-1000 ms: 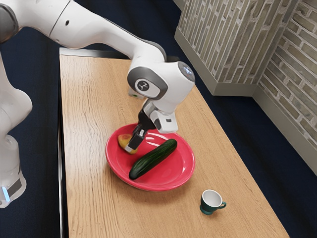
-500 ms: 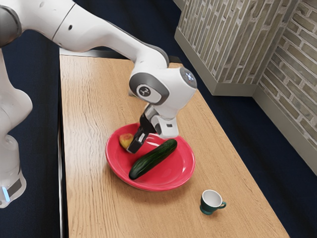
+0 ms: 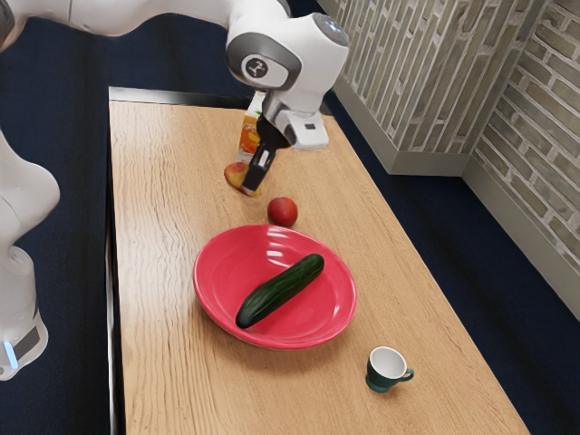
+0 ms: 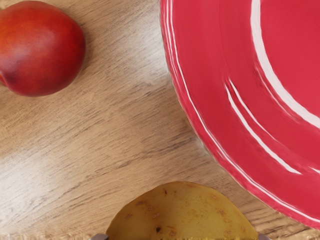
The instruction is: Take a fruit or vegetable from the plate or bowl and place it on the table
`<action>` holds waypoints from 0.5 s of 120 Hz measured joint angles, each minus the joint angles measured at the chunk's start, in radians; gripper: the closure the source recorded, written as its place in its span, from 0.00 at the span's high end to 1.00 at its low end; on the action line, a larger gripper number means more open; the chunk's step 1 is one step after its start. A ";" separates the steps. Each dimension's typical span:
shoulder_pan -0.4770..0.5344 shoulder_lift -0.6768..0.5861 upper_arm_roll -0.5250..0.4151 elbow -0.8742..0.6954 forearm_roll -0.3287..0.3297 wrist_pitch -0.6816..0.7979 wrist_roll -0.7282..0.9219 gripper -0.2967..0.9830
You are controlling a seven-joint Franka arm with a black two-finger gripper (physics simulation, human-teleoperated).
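Arm [image 3: 163, 11] is reached in from the ten-to-eleven o'clock edge of the exterior view, twelve being its top; the hand is pointed downward, its gripper [image 3: 251, 188] tilted between six and seven o'clock. One yellow fruit [image 3: 236, 174], blushed red, is clasped between both fingertips, outside the plate's rim, towards eleven to twelve o'clock from the plate's middle. Whether it is touching the table [image 3: 163, 272] cannot be told. One red plate [image 3: 213, 313] is set on the table, and on it one cucumber [image 3: 281, 292] is laid from between seven and eight to between one and two o'clock. One red fruit [image 3: 283, 212] is seen just beyond the rim at twelve, one carton [image 3: 248, 140] farther off near twelve, and one green cup [image 3: 381, 375] is placed at four.
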 joint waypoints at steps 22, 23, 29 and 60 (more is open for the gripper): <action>0.008 -0.014 0.141 0.000 0.054 -0.033 0.030 0.34; 0.008 -0.013 0.145 0.000 0.055 -0.033 0.032 0.33; 0.009 -0.009 0.161 0.000 0.063 -0.030 0.043 0.34; 0.006 -0.004 0.172 0.001 0.074 -0.025 0.086 0.37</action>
